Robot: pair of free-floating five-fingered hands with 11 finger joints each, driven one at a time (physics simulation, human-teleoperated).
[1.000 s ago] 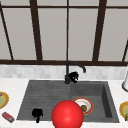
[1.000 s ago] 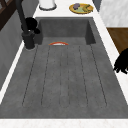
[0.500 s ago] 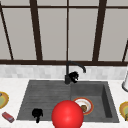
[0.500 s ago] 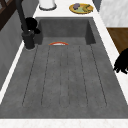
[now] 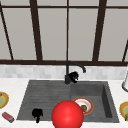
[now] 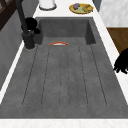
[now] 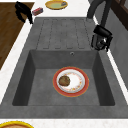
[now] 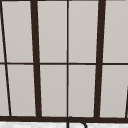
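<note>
Right hand (image 5: 73,76) at faucet (image 5: 68,72) base, not grasping it. Left hand (image 5: 37,114) hangs at sink (image 5: 45,92) front edge, fingers drooping, grasping nothing.

Pretty clearly a home kitchen: there's a dark grey sink (image 5: 45,92) with a ribbed drainboard set into a white countertop (image 6: 106,30), plus a black faucet (image 5: 71,67) under a big window (image 8: 67,57). A dirty plate (image 7: 71,81) sits in the basin, and more plates of food (image 6: 81,7) are out on the counter.
</note>
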